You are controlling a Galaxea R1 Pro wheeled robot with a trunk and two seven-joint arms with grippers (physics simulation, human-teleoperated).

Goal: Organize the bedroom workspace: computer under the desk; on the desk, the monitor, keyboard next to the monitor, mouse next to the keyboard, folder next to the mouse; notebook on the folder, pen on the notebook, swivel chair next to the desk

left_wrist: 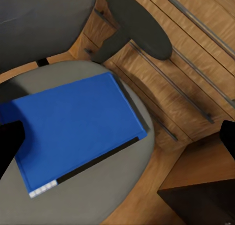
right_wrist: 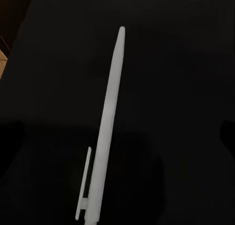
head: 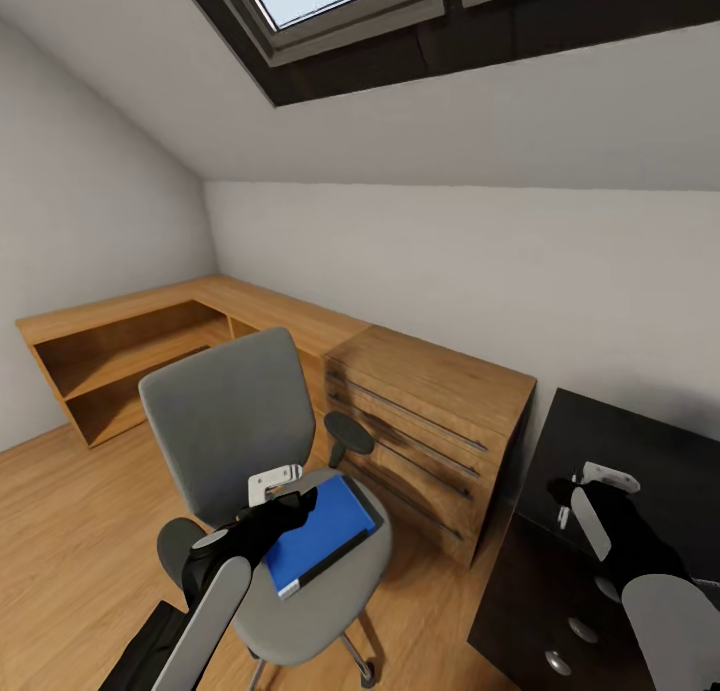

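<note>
The grey swivel chair (head: 225,411) stands on the wood floor in front of the light wood cabinet. On its seat lies the bright blue folder (head: 330,531), dark-edged, with a small white label (left_wrist: 43,188). My left gripper (head: 303,503) hovers open just over the folder (left_wrist: 73,132), one finger (left_wrist: 9,144) at its near side. My right gripper (head: 562,498) hangs open over the black desk (head: 650,451). Below it a slim white pen (right_wrist: 105,132) lies flat on the desk top (right_wrist: 176,63) between the spread jaws. Computer, monitor, keyboard, mouse and notebook are out of view.
A light wood cabinet with bar handles (head: 430,421) stands between the chair and the desk, close to the chair's black armrest (left_wrist: 139,24). Low wood shelving (head: 130,356) runs along the left wall. The desk's dark drawer pedestal with silver knobs (head: 560,621) is at lower right.
</note>
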